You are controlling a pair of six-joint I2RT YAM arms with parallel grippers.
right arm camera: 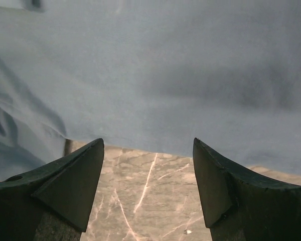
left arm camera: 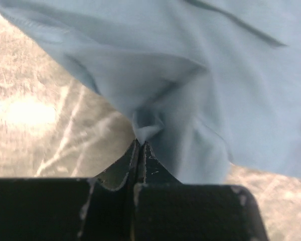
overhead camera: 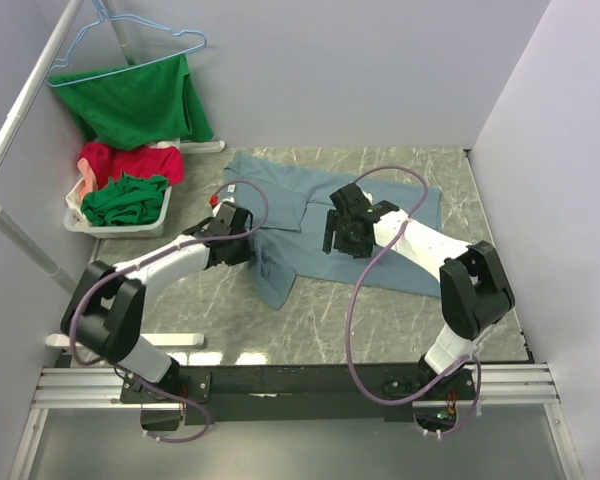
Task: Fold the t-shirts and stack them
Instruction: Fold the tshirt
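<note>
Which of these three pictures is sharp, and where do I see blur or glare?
Top external view: sharp, evenly lit, white glare along the near edge of the marble-patterned table. Left wrist view: the dusty grey-blue cloth t-shirt looks soft, the table overexposed at left. Right wrist view: dim, the shirt out of focus, the open right hand sharper.

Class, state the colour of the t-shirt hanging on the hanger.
The hanging t-shirt is green; it shows best in the top external view.

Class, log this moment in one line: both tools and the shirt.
left tool: shut on grey-blue t-shirt | right tool: open, empty, at shirt edge | shirt: lying on table
</note>
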